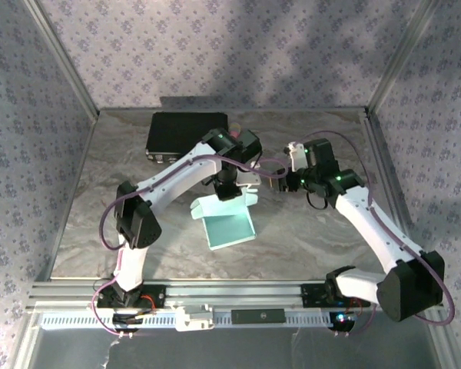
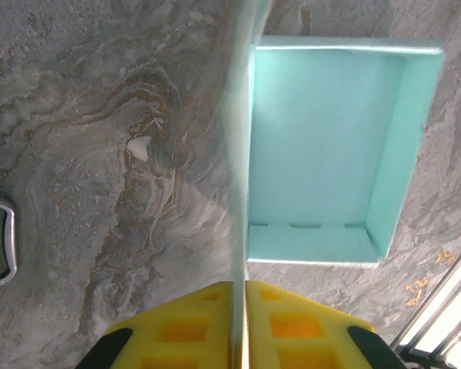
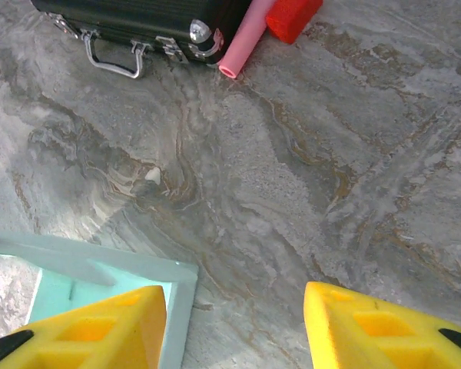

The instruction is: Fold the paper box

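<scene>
The paper box [image 1: 229, 227] lies in the middle of the table as a pale blue-green open tray with raised side walls. One flap [image 2: 238, 154] stands upright along its far edge, seen edge-on in the left wrist view beside the tray's inside [image 2: 323, 146]. My left gripper [image 2: 239, 300] is shut on that flap, a yellow pad pressed against each face; from above it [image 1: 227, 188] hangs over the box's far side. My right gripper [image 3: 234, 323] is open over bare table with nothing between its fingers, its left finger above a corner of the box [image 3: 100, 265].
A black case [image 1: 186, 134] with a metal handle [image 3: 115, 61] lies at the back of the table. A pink tube [image 3: 246, 38] and a red block [image 3: 292, 15] rest against it. Metal frame posts and patterned walls bound the marbled tabletop [image 1: 315, 231].
</scene>
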`<control>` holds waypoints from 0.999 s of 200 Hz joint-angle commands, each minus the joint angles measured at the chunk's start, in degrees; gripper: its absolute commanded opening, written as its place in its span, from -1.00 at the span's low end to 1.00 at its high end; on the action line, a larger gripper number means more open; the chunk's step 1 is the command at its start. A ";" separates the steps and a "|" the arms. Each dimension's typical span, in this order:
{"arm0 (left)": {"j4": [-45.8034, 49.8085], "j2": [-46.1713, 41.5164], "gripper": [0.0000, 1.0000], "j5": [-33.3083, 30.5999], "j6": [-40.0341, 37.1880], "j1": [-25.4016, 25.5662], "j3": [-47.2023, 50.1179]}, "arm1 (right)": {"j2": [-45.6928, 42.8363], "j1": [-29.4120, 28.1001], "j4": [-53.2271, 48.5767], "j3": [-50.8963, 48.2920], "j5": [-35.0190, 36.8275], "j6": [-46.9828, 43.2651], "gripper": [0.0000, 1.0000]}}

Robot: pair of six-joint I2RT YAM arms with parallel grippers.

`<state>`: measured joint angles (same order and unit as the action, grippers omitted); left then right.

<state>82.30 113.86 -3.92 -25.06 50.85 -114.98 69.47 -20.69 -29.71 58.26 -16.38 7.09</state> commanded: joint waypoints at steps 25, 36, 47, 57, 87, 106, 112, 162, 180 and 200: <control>-5.31 -5.05 -0.63 -0.55 -0.93 -0.49 5.41 | 1.26 -1.82 0.22 0.30 -1.11 -1.79 0.07; -7.40 -6.79 -0.40 -1.89 0.72 -0.48 6.12 | 1.25 -2.56 -0.41 0.57 -0.74 -2.15 0.07; -8.99 -8.75 -0.01 -1.67 1.77 -0.56 6.33 | 1.38 -3.46 -1.33 1.29 -0.14 -2.58 0.08; -10.48 -10.55 0.96 -0.95 2.87 -0.57 6.43 | 1.58 -4.43 -2.27 1.87 0.67 -2.86 0.08; -11.77 -14.45 1.00 -0.73 6.47 -0.72 6.13 | 2.40 -7.14 -4.47 3.43 4.10 -3.86 0.09; -14.81 -18.20 0.99 -1.15 9.99 -1.63 8.53 | 3.77 -7.76 -4.45 4.58 3.90 -4.59 0.11; -16.38 -19.85 1.00 -2.35 12.05 -2.35 9.80 | 4.54 -7.86 -6.39 5.44 3.98 -4.91 0.11; -36.61 -41.77 0.97 14.91 31.29 -18.99 31.21 | 12.62 -12.48 -14.60 14.66 7.44 -9.77 0.11; -31.04 -42.73 0.84 16.15 33.40 -21.90 32.08 | 14.12 -13.33 -14.95 14.97 7.67 -11.21 0.10; -24.43 -40.21 0.62 15.36 32.84 -22.43 32.76 | 15.41 -13.55 -13.91 14.70 7.51 -12.09 0.09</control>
<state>53.25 70.96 6.92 4.10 28.73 -83.48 83.22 -34.09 -40.99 71.79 -10.26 -1.78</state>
